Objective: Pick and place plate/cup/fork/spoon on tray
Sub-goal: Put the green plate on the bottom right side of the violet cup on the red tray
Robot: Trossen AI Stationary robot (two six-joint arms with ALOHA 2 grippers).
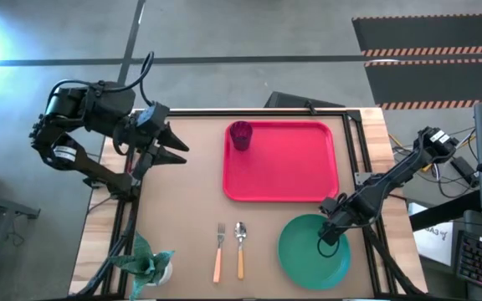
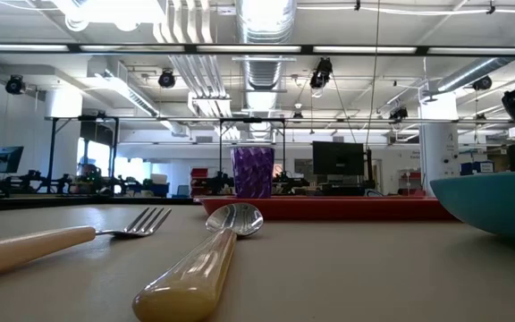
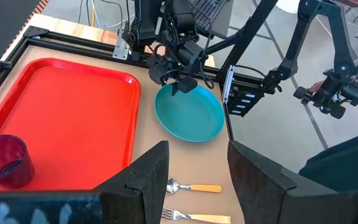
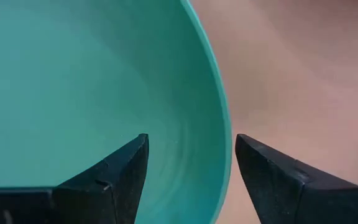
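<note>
You are bringing the half-open right gripper [image 4: 188,180] down astride the round teal-green plate [image 1: 312,252] rim; seat one finger inside, one outside, then close squarely.

Both arms are built of dark, nearly black links and joints. Black cables are looped over the left arm [image 1: 86,113], and white labels are seen on it. The right arm [image 1: 392,180] is slimmer. Wedge-shaped black fingers [image 4: 114,177] are fitted.
</note>
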